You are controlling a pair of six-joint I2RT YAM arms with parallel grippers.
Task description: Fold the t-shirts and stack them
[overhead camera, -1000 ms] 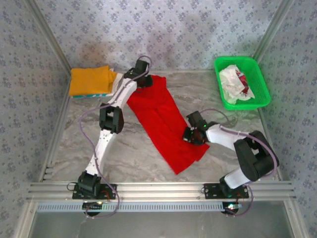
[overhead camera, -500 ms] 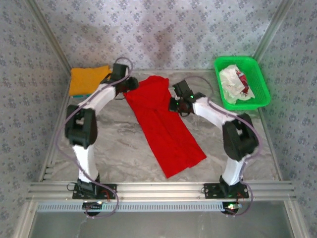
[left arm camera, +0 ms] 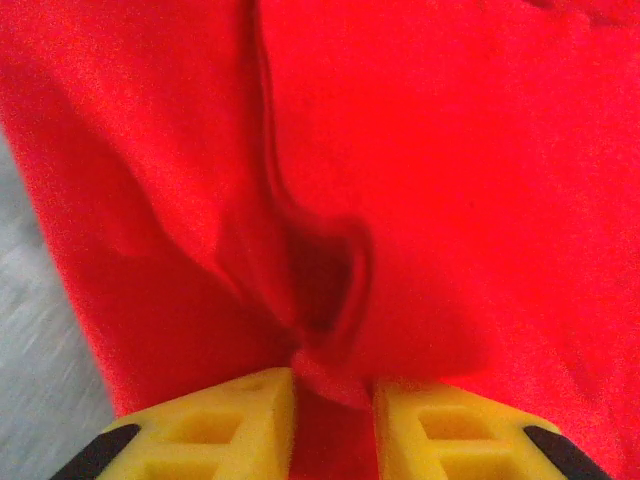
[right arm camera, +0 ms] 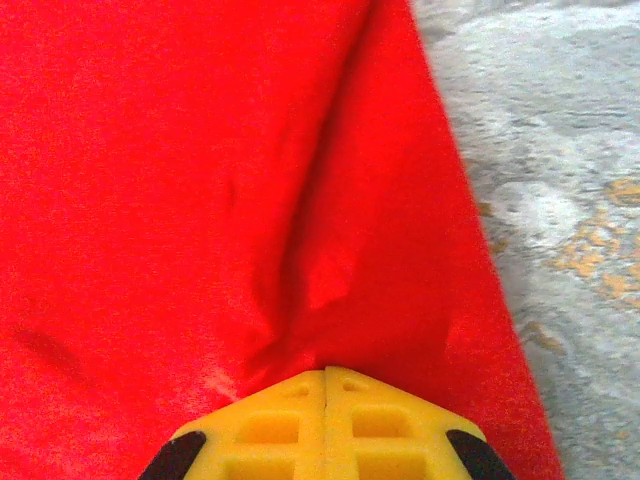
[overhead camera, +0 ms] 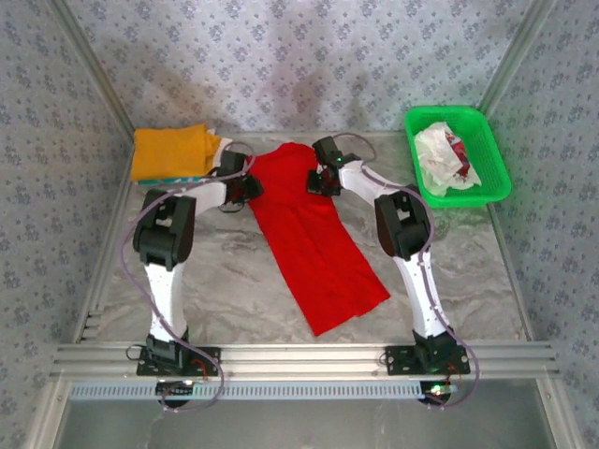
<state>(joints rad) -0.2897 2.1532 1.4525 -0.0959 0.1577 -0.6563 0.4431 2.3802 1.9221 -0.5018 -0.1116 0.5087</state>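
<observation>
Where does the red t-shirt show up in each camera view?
Top external: red t-shirt lies diagonally mid-table, between the arms.
Left wrist: red t-shirt spans most of the picture, bunched in the left tool.
Right wrist: red t-shirt covers left and middle, creases meeting the right tool.
Shared landmark: grey marbled tabletop beside its edge.

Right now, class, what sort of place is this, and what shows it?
Probably a robot test cell: two robot arms bolted to a metal rail, patterned walls enclosing the table, a red t-shirt spread on it.
</observation>
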